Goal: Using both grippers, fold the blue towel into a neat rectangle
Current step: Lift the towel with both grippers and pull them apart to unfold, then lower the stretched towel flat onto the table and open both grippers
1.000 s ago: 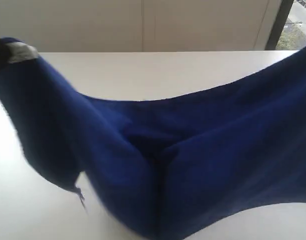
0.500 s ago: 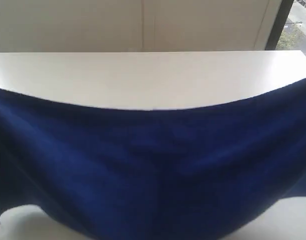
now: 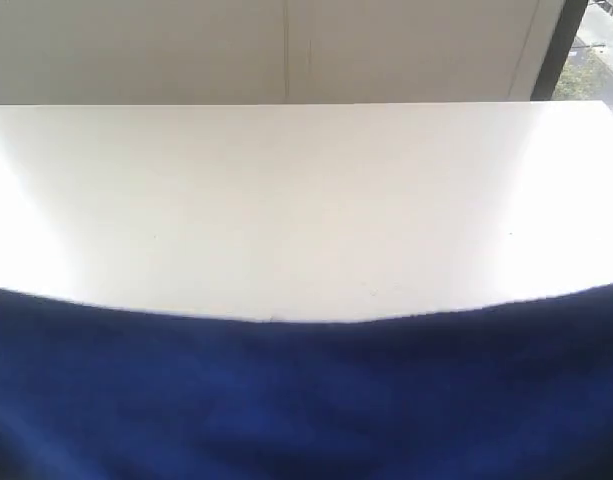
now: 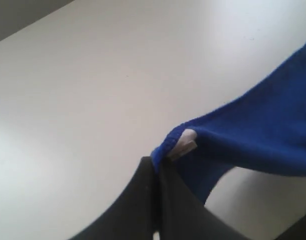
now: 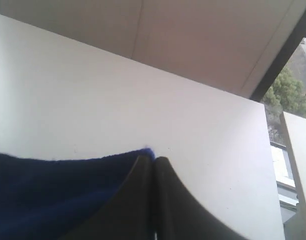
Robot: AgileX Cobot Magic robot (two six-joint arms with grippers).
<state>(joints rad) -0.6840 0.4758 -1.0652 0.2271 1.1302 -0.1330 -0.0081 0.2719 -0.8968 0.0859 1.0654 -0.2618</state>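
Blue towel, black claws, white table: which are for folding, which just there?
For the job: deep blue soft terry towel; black left gripper, shut on its labelled corner; black right gripper, shut on another edge.
Just there: white flat table; pale wall panels.

My towel (image 3: pixel 306 400) is a deep, plain royal blue, with a pale grey-white label (image 4: pixel 185 145) at its corner. My left gripper (image 4: pixel 155 165) and right gripper (image 5: pixel 153 161) are matte black. The table (image 3: pixel 286 200) beyond the towel is plain white, and the wall (image 3: pixel 186 50) beyond it is cream.
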